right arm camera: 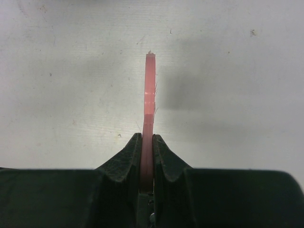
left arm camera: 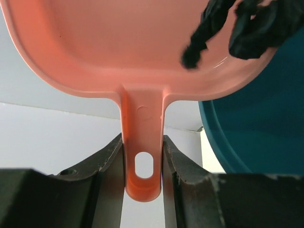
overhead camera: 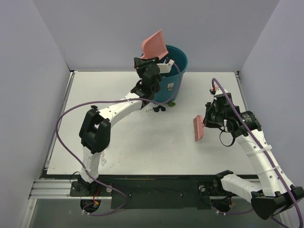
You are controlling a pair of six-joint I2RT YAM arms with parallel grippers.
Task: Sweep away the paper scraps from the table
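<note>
Top external: scraps (left arm camera: 251,28) are tipped from dustpan (overhead camera: 154,43), pinched by left gripper (left arm camera: 143,159), into bin (overhead camera: 179,71); brush (overhead camera: 198,128) pinched by right gripper (right arm camera: 147,140); steeper tilt seems needed.

White arm links (overhead camera: 118,108), black joints (overhead camera: 95,130) — purple cables (overhead camera: 59,128).

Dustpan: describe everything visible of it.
The dustpan is smooth salmon-pink plastic: a shallow scoop with rounded corners and a flat handle with an oval hanging hole. The left arm's jaws clamp the handle from both sides. It is held high, tilted over the teal bucket at the far edge of the table, with black paper scraps at its lip on the bucket side.
</note>
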